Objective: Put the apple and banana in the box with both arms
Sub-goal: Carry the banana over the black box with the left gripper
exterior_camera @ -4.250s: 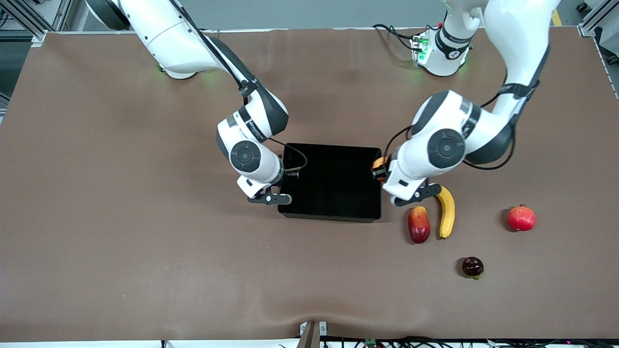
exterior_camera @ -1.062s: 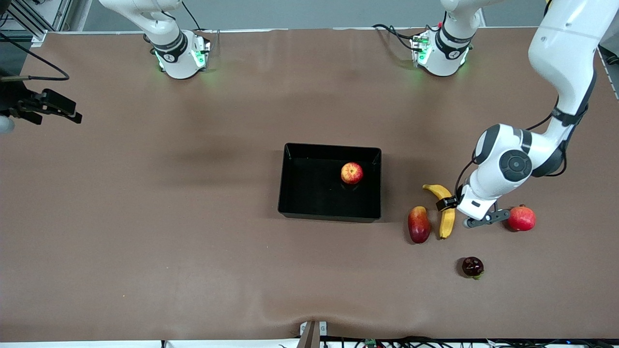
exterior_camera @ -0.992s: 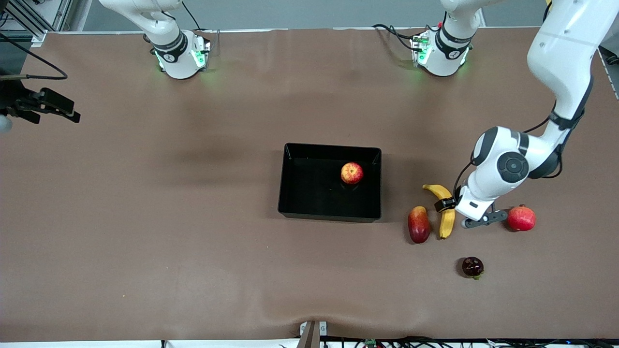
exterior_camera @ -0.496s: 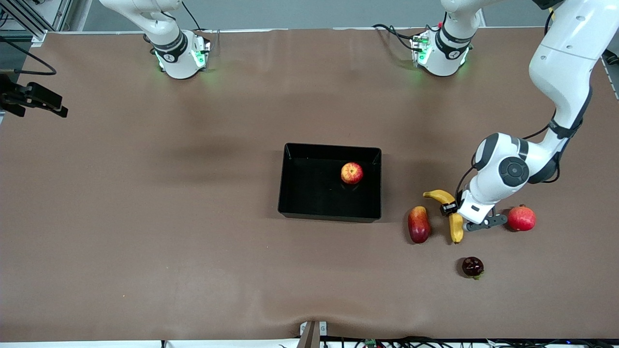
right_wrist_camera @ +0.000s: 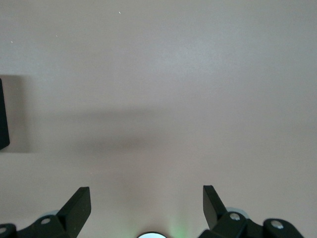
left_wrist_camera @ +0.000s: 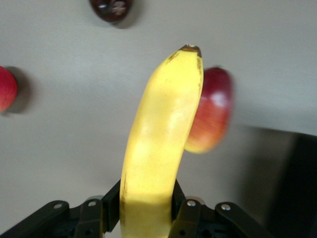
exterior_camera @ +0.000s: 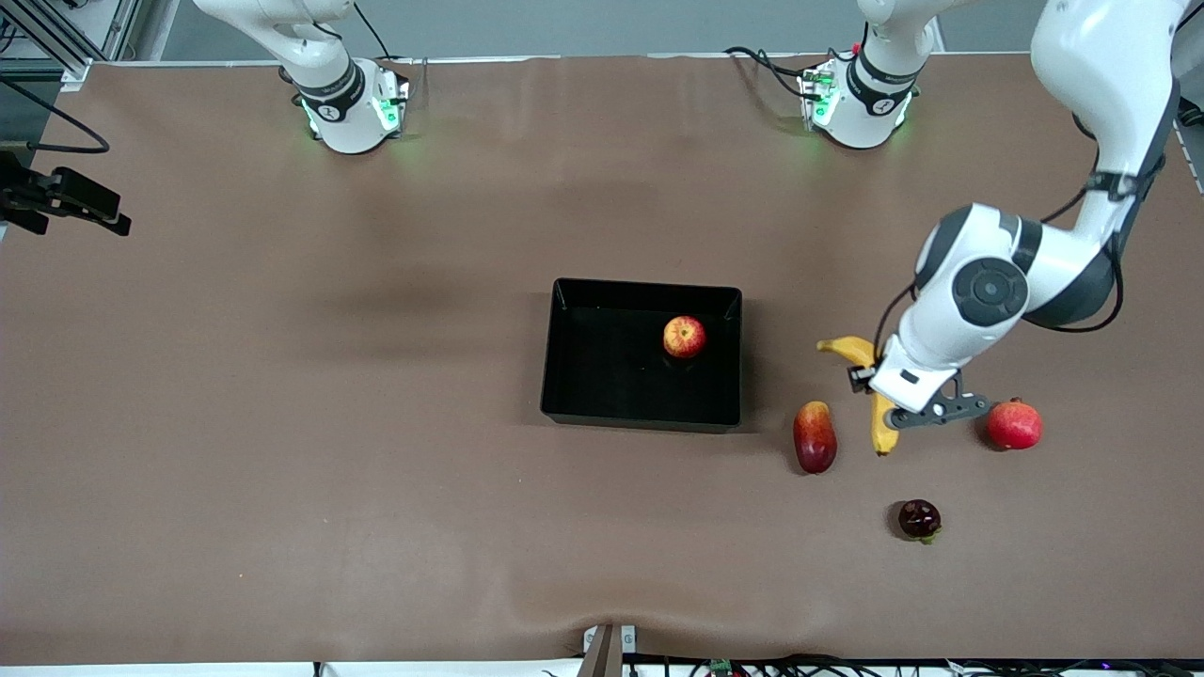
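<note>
The counter [exterior_camera: 282,423] carries everything, and the box [exterior_camera: 564,376] sits at frame centre of the front view, within reach of both arms, which is probably why it was put there. The apple [exterior_camera: 685,336] already lies inside it, toward the box's upper right corner, so half the task looks done.

The left arm comes down from the upper right of the frame, and its end effector [exterior_camera: 879,400] is clamped on the banana [exterior_camera: 881,428] about mid-length. In the left wrist view the fingers [left_wrist_camera: 184,214] press on both sides of the banana [left_wrist_camera: 158,148], whose free end juts out past them. Gripping near the middle likely keeps the long fruit from swinging. The banana hangs just right of the red-yellow fruit [exterior_camera: 815,435], with the pomegranate [exterior_camera: 1014,424] farther right and a dark fruit [exterior_camera: 919,519] lower in the frame; all three are distractors and lie untouched.

The right end effector [exterior_camera: 66,199] is parked at the far left edge, waiting; its fingers [right_wrist_camera: 77,208] are spread apart with nothing between them.

Compared with half a second ago, the left wrist and the banana sit higher in the frame, the banana's upper tip has risen toward the box's level, so the lift seems under way; the fruits, apple and box are unchanged
</note>
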### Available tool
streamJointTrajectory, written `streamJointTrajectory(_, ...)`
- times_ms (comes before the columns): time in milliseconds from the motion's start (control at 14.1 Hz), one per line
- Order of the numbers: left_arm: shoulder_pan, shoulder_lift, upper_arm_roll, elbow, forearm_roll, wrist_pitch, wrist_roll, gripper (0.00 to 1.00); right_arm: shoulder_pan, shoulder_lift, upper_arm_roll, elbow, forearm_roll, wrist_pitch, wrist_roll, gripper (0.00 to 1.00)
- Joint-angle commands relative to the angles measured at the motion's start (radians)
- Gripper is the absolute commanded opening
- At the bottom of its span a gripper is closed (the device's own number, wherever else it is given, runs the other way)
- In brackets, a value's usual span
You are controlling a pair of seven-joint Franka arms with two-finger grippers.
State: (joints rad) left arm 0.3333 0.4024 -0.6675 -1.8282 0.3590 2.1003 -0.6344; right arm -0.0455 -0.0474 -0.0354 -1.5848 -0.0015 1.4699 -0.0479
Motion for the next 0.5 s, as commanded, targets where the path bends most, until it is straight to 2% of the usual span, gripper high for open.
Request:
streamJointTrajectory(0,-0.039,0.019,-0.047,0.11,-0.078,-0.083,-0.072,0.0,-0.02,0.007,0.014,0.031,0.0,-0.003,0.008,1.0)
streamJointTrajectory(283,-0.218,0.154,-0.043,0.237,-0.069,-0.082,-0.315,0.0,-0.017,0.017,0.014,0.035,0.0,-0.003,0.008,1.0)
streamJointTrajectory(425,-0.313,0.229,-0.017,0.297,-0.068,-0.065,-0.419,0.0,-0.017,0.017,0.014,0.034,0.0,-0.003,0.008,1.0)
